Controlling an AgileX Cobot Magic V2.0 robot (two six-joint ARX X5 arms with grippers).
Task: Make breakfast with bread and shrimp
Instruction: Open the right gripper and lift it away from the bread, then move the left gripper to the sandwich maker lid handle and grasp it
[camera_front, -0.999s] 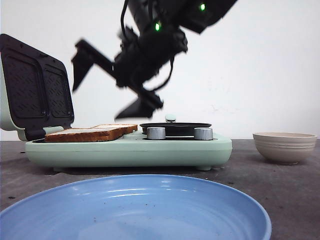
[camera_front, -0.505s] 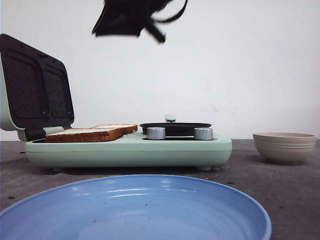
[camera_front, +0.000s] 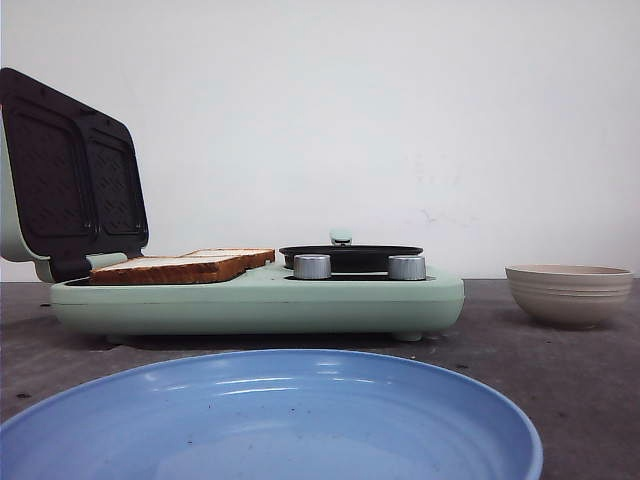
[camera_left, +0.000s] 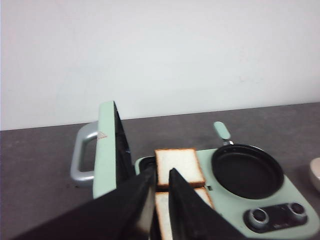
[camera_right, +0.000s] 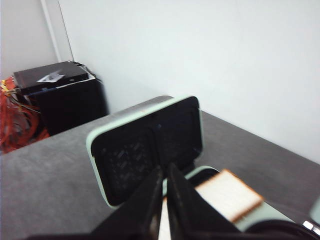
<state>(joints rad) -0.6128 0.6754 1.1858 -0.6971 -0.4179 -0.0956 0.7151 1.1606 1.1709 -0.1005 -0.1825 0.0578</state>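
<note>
Two slices of bread (camera_front: 185, 265) lie side by side on the lower plates of the mint-green sandwich maker (camera_front: 260, 300), whose lid (camera_front: 70, 180) stands open. The left wrist view looks down on the far slice of bread (camera_left: 179, 166) from above. My left gripper (camera_left: 162, 171) hangs over the slices with only a narrow slit between its black fingers and nothing held. In the right wrist view my right gripper (camera_right: 165, 169) is shut and empty, facing the inside of the lid (camera_right: 150, 145) with a slice of bread (camera_right: 230, 197) beside it. No shrimp shows. Neither arm appears in the front view.
A round black pan (camera_front: 350, 255) sits on the maker's right half above two silver knobs (camera_front: 312, 266). A beige ribbed bowl (camera_front: 570, 292) stands to the right, its inside hidden. A large blue plate (camera_front: 270, 420) lies nearest the camera. A black box (camera_right: 60, 95) stands past the table.
An arm with a wide-open gripper hung over the sandwich maker a second ago. It rose and left the front view. Bread, lid, bowl and plate have not moved.
</note>
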